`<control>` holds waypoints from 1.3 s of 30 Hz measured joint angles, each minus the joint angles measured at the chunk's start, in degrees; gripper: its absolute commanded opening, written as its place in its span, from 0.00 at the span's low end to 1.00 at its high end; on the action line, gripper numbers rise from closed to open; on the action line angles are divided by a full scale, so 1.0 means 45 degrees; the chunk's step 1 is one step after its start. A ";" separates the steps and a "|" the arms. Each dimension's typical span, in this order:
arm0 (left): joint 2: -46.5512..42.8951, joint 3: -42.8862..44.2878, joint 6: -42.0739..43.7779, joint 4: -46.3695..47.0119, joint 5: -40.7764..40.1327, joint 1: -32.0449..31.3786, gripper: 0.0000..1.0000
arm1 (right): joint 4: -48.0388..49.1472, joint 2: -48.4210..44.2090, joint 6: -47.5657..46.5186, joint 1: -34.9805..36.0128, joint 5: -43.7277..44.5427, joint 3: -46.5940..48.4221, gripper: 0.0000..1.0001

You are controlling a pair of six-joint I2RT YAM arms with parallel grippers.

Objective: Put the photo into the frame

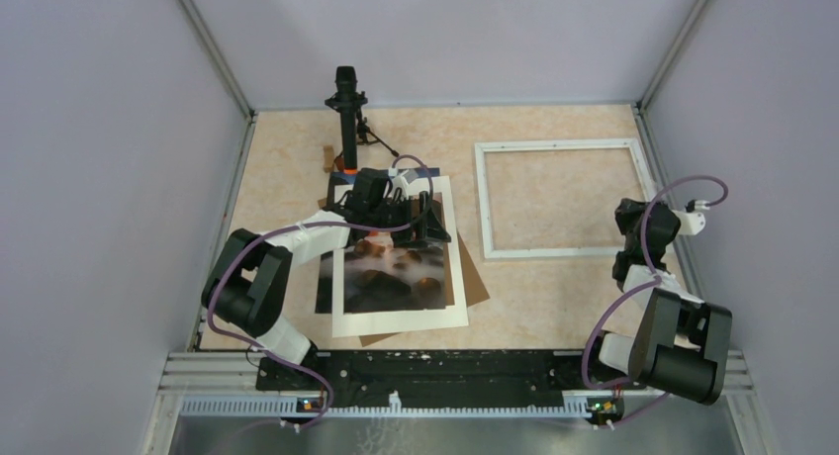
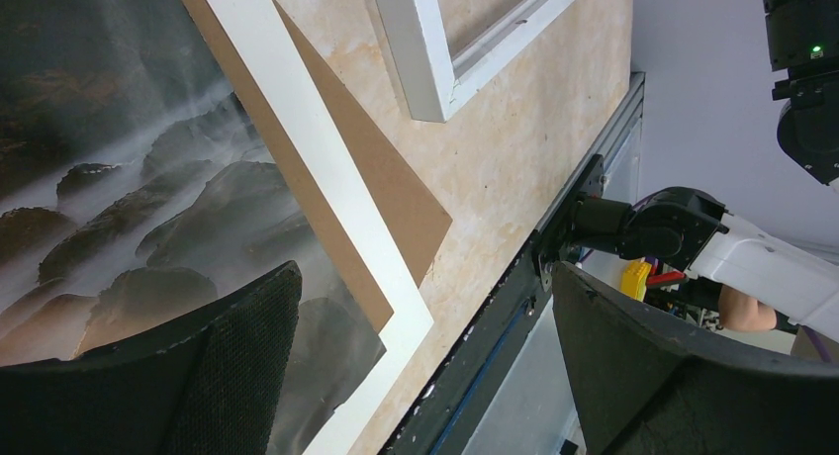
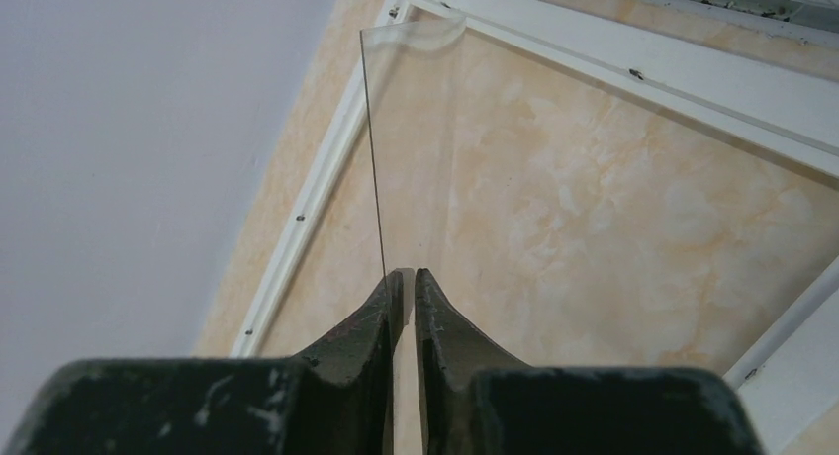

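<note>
Photo (image 1: 396,267) lies flat on the table (image 1: 554,307), left of centre, slightly skewed, dark rocks and mist face up with a wide white border round it. It sits on top of a brown cardboard sheet (image 1: 477,289), whose corner sticks out past the photo's right edge toward the frame. Frame (image 1: 484,198) lies flat at the far right of the table, its left side close to the photo, bare tabletop showing through its opening. Left gripper (image 1: 404,227) hangs over the photo's right side, its 2 fingers spread wide with nothing between them; the left wrist view shows the print, white border, cardboard corner and a frame corner below the black pads. Right gripper (image 3: 404,277) is over the right side of the frame, fingers pinched almost together on the lower edge of a thin clear pane (image 3: 445,148), which stands upright on edge above the frame opening. Cannot tell whether the pane touches the frame. A black post on a small stand (image 1: 346,119) is at the far left of the table, just beyond the left gripper. Both arm bases sit on the near rail, 1 on each side.
</note>
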 measured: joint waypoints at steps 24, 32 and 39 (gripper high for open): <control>0.0005 -0.0019 -0.0010 0.0034 0.0044 0.0000 0.98 | 0.0301 -0.0792 -0.0510 0.0000 -0.0636 -0.0316 0.00; 0.0005 -0.0044 -0.0053 0.0087 0.0092 0.0000 0.98 | 0.0335 -0.1545 -0.0505 0.0000 -0.0942 -0.0403 0.00; 0.0005 -0.0044 -0.0053 0.0087 0.0097 0.0000 0.98 | 0.0539 -0.1923 -0.0389 0.0000 -0.1530 -0.0398 0.00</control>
